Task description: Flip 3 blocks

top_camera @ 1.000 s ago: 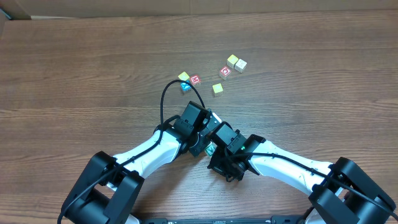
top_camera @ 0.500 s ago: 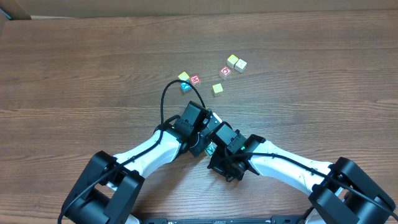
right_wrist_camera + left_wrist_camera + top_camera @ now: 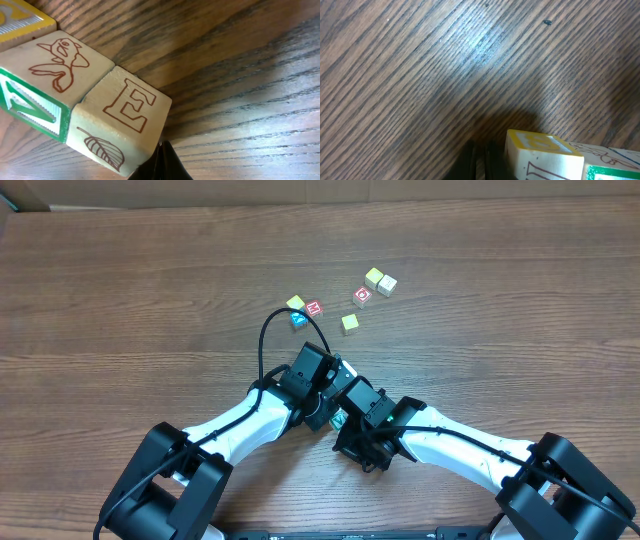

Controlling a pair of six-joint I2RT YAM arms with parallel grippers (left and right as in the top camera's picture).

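Meeting over the surface [image 3: 150, 280], both tools are shut, holding nothing. The E block [image 3: 127, 107], end of a touching row of blocks [image 3: 60, 65], lies just beside the right tool [image 3: 161, 161]; the left tool [image 3: 479, 161] flanks the yellow-topped block [image 3: 540, 142].

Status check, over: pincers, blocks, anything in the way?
Left pincer shut, empty, beside yellow-topped block. Right pincer shut, empty, at E block; animal block right alongside. Loose blocks farther back, clear of both arms.

links [image 3: 245, 418]: white | joints [image 3: 310, 375]: black | cable [image 3: 266, 332]: black loop
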